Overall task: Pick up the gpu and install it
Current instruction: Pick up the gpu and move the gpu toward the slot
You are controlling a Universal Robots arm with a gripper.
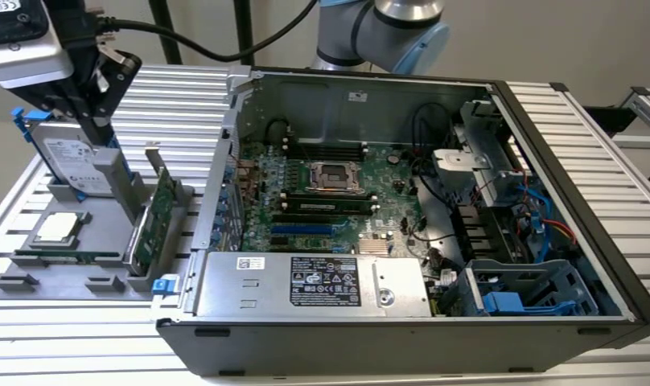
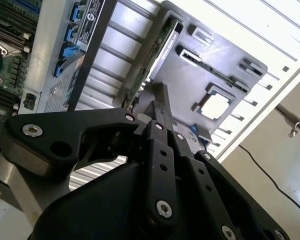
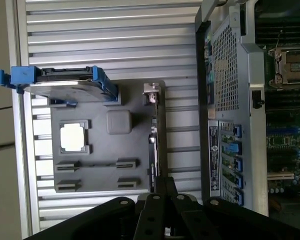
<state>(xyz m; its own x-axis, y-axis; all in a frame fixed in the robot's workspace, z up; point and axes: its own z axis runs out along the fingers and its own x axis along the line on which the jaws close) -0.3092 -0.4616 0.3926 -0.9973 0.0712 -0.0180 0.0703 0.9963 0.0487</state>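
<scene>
Gripper (image 1: pixel 100 129) looks pinched shut on nothing, hovering above the gray holder tray (image 1: pixel 102 229) where the gpu (image 1: pixel 154 213) stands on edge beside the open PC case (image 1: pixel 411 342), and since it's probably light, stiff and fragile, I'd grab its top edge.

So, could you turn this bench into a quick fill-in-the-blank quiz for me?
The gpu stands on its ____ in the gray tray. The hard drive has ____ rails. The gripper hangs above the ____, not the computer case. Missing words: edge; blue; tray.
</scene>
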